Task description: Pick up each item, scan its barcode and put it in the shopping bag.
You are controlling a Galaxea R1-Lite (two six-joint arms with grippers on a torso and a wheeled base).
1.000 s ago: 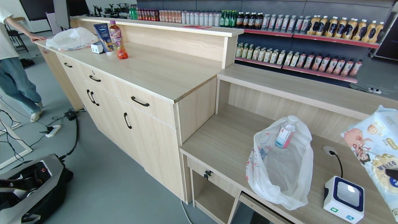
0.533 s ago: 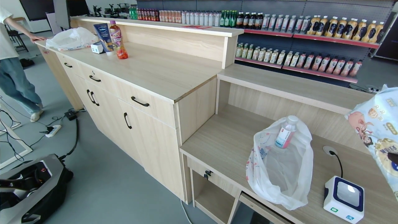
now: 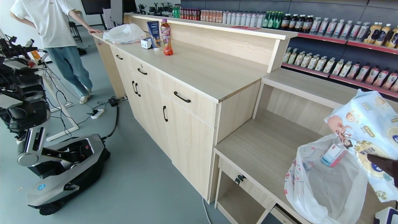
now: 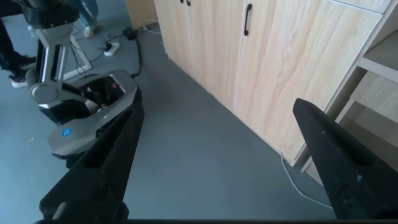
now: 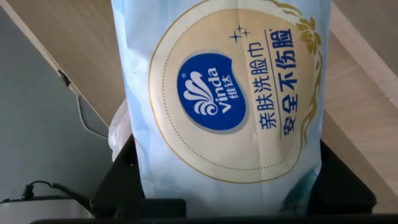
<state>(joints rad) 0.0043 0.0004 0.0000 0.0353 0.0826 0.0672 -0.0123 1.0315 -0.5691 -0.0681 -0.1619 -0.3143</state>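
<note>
Heads up: the head camera has swung round since a second ago, so the whole picture slid. The surface (image 3: 264, 146) and the shopping bag (image 3: 323, 186) haven't really gone anywhere.

Well off to the bag's left, the left claw (image 4: 221, 165) hangs over the grey floor, fingers spread wide with nothing in them. A small bottle (image 3: 332, 154) leans inside the bag near its far rim, same as before.

The real change is the tissue pack (image 3: 367, 133). It used to be well apart from the bag, off to its right. Now it's up over the bag's right rim, overlapping the mouth. The right claw (image 5: 233, 186) has it clamped between both fingers. The scanner (image 3: 387, 216) peeks in just right of the bag.
</note>
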